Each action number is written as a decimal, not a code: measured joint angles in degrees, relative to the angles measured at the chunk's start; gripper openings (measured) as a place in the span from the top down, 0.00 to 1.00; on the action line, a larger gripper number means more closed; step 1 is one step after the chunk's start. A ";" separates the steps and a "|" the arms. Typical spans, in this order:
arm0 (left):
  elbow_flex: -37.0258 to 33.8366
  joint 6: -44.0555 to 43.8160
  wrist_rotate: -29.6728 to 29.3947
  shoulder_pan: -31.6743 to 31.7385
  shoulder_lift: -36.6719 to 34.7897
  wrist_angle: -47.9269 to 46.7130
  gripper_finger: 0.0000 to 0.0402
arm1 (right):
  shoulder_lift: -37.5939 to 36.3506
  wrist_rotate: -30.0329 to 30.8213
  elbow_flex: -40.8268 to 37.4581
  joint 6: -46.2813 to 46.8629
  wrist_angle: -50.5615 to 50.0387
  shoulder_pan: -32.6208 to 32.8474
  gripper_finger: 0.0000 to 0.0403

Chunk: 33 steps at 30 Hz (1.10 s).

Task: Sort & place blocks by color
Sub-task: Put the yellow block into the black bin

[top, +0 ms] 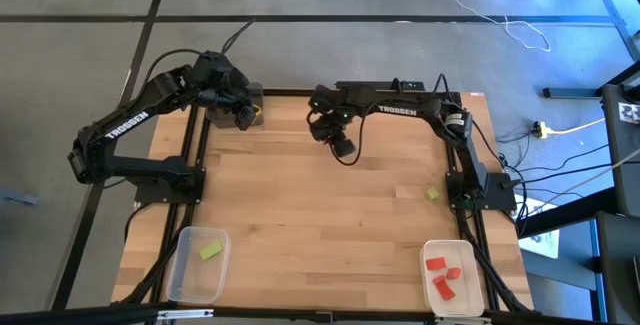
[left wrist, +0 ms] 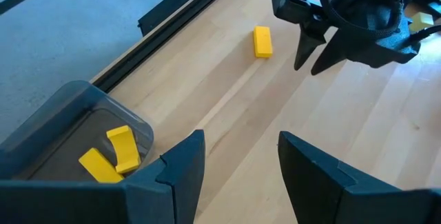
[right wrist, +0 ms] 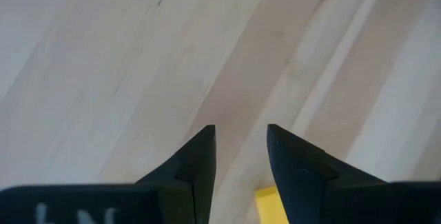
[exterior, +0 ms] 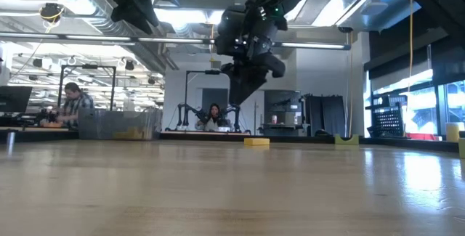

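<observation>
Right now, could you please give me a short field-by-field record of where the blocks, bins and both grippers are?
left gripper: open, empty, over the table's far left corner beside the grey bin
right gripper: open, empty, raised above the far middle of the table
grey bin contents: two yellow blocks
loose yellow block: on the table near the right gripper
clear bin: near left, one green block
white bin: near right, three red blocks
loose green block: on the table by the right arm's base

Smooth, seemingly varnished wooden table point(top: 320, 215)
</observation>
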 joint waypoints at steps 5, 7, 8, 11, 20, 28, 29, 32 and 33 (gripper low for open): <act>0.00 0.01 -0.01 0.00 -0.02 0.01 0.57 | 0.00 0.02 0.00 0.00 3.84 -0.02 0.67; 0.00 0.02 0.00 0.00 0.00 0.00 0.57 | 0.00 0.00 0.00 0.00 4.66 0.00 0.67; 0.00 0.00 0.00 0.00 -0.02 0.02 0.57 | 0.00 0.00 0.00 0.02 4.50 0.04 0.67; 0.00 0.02 -0.02 0.00 -0.01 0.02 0.57 | 0.00 0.02 0.00 -0.09 3.14 0.09 0.67; 0.00 0.02 -0.01 0.00 0.00 0.02 0.57 | 0.00 6.44 0.00 -0.17 -3.48 0.05 0.67; 0.02 0.02 0.00 0.00 -0.02 0.02 0.57 | 0.02 7.10 0.00 0.00 -4.74 0.05 0.67; 0.02 0.02 -0.02 0.00 -0.02 0.02 0.57 | 0.02 7.10 0.00 0.00 -4.76 0.03 0.67; 0.02 0.01 -0.01 0.00 -0.01 0.02 0.57 | 0.02 7.53 0.00 0.00 -5.07 -0.05 0.67; 0.02 0.02 0.00 -0.01 0.00 0.02 0.57 | 0.03 7.53 0.00 0.00 -5.07 -0.18 0.67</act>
